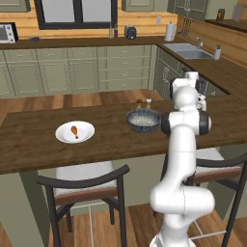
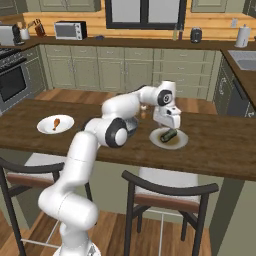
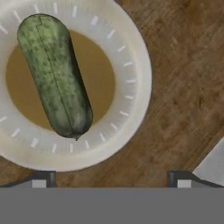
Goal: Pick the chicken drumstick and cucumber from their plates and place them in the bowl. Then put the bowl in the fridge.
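The chicken drumstick [image 1: 75, 130] lies small and orange-brown on a white plate [image 1: 61, 136] at the left of the wooden counter. To its right stands the dark ribbed bowl [image 1: 143, 119], nothing showing in its pale inside. The dark green cucumber [image 2: 168, 135] rests on a second white plate [image 2: 179, 143] further right. My gripper [image 2: 167, 129] hangs just above that plate, pointing down and open. In the hand view the cucumber [image 3: 54, 74] lies slantwise on the plate [image 3: 135, 87], up and left of the gripper [image 3: 113, 181], nothing between its fingertips [image 3: 43, 179]. The fridge is out of view.
Two small shakers [image 1: 144, 103] stand just behind the bowl. Two dark-framed chairs [image 1: 87, 188] [image 2: 170, 192] sit along the counter's near edge [image 1: 29, 144]. Green cabinets, a sink [image 1: 188, 50] and a microwave [image 2: 70, 30] line the far walls.
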